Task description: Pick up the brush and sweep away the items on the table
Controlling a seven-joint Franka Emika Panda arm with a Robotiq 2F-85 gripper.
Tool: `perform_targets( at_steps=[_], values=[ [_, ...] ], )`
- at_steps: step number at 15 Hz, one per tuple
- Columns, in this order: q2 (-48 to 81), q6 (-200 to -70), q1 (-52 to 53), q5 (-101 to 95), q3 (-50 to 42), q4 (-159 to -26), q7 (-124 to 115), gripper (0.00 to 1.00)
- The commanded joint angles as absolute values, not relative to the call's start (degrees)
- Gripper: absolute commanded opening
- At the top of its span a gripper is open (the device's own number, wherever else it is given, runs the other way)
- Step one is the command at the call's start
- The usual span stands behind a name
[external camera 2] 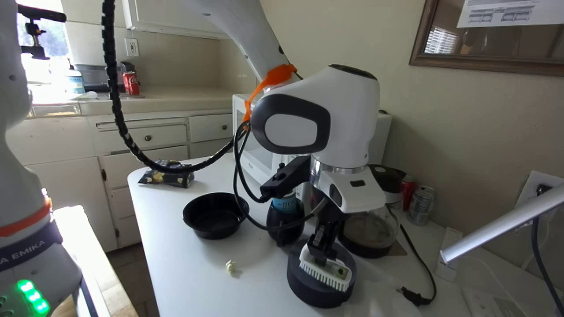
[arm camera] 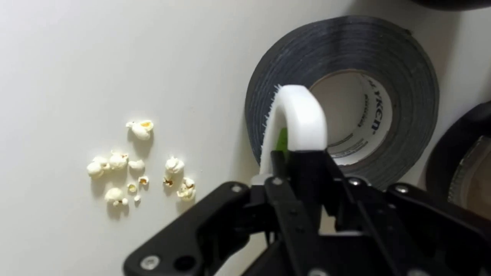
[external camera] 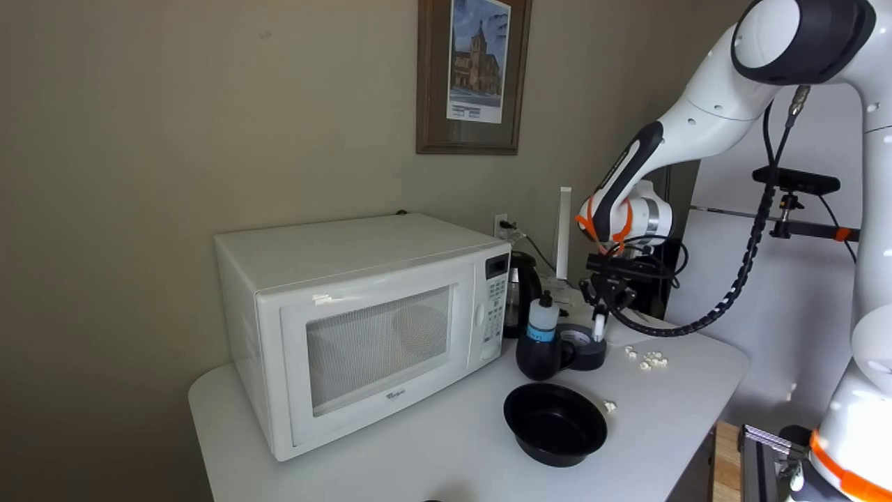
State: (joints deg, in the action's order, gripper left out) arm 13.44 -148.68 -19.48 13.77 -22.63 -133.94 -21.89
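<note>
My gripper is shut on the handle of a white brush with a green patch. In an exterior view the brush is over a black tape roll, bristles facing down; I cannot tell if they touch. The brush also shows in an exterior view. The items are popcorn pieces: several lie grouped left of the brush in the wrist view, also in an exterior view. One piece lies apart beside the black bowl. The table is white with rounded corners.
A black bowl and a black mug with a bottle in it stand near the tape roll. A white microwave and a coffee maker stand by the wall. A dark bag lies at the table's far end.
</note>
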Motion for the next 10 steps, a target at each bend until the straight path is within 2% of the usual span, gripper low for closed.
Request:
perform_targets(
  at_steps=[1,5,10],
  values=[
    [10.3,-140.0,-21.3,8.9,-23.6,-132.8,-13.9,0.06],
    [9.3,-130.8,-24.0,3.1,-25.1,-130.2,-3.1,0.06],
    [8.9,-135.5,-24.7,-12.7,-27.4,-133.8,1.7,0.06]
  ],
)
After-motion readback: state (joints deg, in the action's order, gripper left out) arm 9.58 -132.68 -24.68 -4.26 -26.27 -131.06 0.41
